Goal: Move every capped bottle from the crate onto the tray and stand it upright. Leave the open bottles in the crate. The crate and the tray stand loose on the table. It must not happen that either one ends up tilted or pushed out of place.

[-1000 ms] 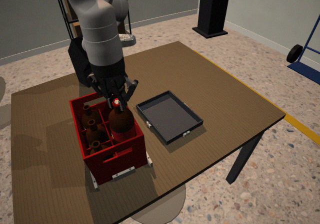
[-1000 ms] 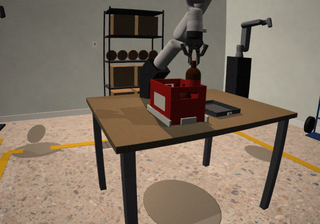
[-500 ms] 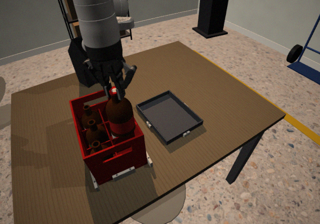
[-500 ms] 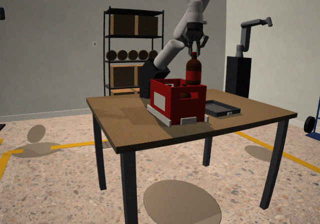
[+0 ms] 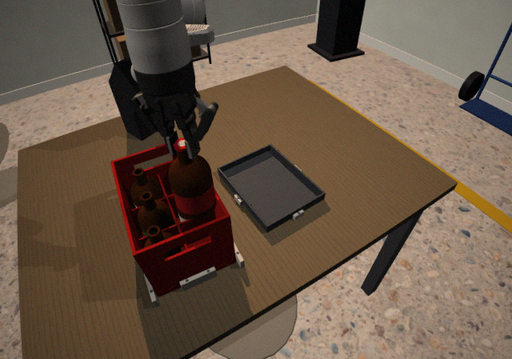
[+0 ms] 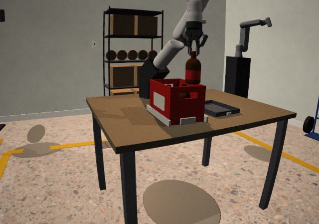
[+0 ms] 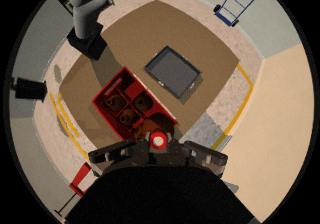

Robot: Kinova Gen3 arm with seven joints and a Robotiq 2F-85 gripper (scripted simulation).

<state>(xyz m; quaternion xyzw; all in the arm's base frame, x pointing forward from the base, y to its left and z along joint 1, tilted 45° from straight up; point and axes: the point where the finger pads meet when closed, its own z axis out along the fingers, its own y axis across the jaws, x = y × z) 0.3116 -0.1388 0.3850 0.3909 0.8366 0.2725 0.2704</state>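
My gripper is shut on the neck of a brown capped bottle with a red cap and red label. The bottle hangs upright over the red crate; its base is just above rim height in the exterior view. Three open bottles, a far one, a middle one and a near one, stand in the left column. Another open bottle stands in the other column, hidden in the top view. The dark tray is empty.
Pale strips lie around the crate's foot on the wooden table. The tray lies right of the crate, with low raised walls and small pale blocks beside it. The arm's dark base stands behind the crate.
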